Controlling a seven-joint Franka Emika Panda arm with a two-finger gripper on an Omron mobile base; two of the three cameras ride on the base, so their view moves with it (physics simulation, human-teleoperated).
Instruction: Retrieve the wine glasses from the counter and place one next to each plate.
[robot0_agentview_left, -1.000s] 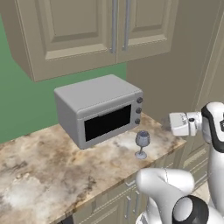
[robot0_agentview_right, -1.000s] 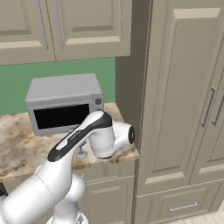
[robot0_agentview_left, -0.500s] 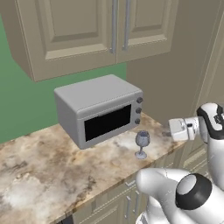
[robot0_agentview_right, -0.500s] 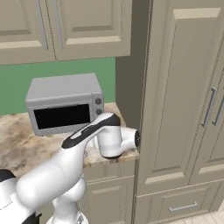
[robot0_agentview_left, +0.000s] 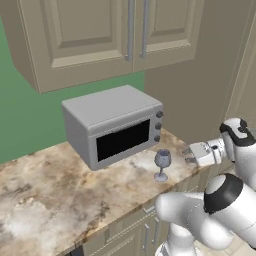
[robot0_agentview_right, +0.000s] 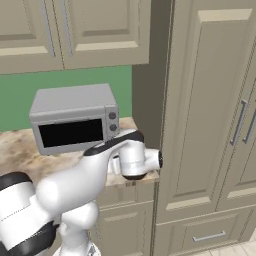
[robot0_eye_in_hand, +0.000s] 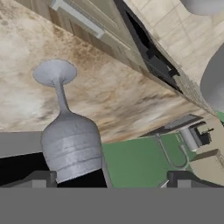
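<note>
One wine glass (robot0_agentview_left: 162, 164) of grey-blue tint stands upright on the tan marbled counter (robot0_agentview_left: 60, 200), in front of the oven's right end. My gripper (robot0_agentview_left: 189, 154) hovers just right of it at bowl height, pointing left toward it, a small gap away. The hand view is rolled, so the wine glass (robot0_eye_in_hand: 72, 148) appears inverted, foot at the top on the counter (robot0_eye_in_hand: 131, 96). Its bowl sits ahead of my gripper (robot0_eye_in_hand: 111, 179), close to the left fingertip (robot0_eye_in_hand: 41, 178). The jaws stand wide apart with nothing held. The plates are out of view.
A grey countertop oven (robot0_agentview_left: 115, 127) stands at the back of the counter, also seen as the oven (robot0_agentview_right: 75, 120). Beige upper cabinets (robot0_agentview_left: 100, 35) hang above. A tall pantry cabinet (robot0_agentview_right: 210, 125) bounds the counter's right end. My own arm (robot0_agentview_right: 100, 170) hides the glass from the right.
My hand has dropped lower and moved left toward the glass, and the arm's elbow has swung round. The glass has not moved. The jaws stay wide.
</note>
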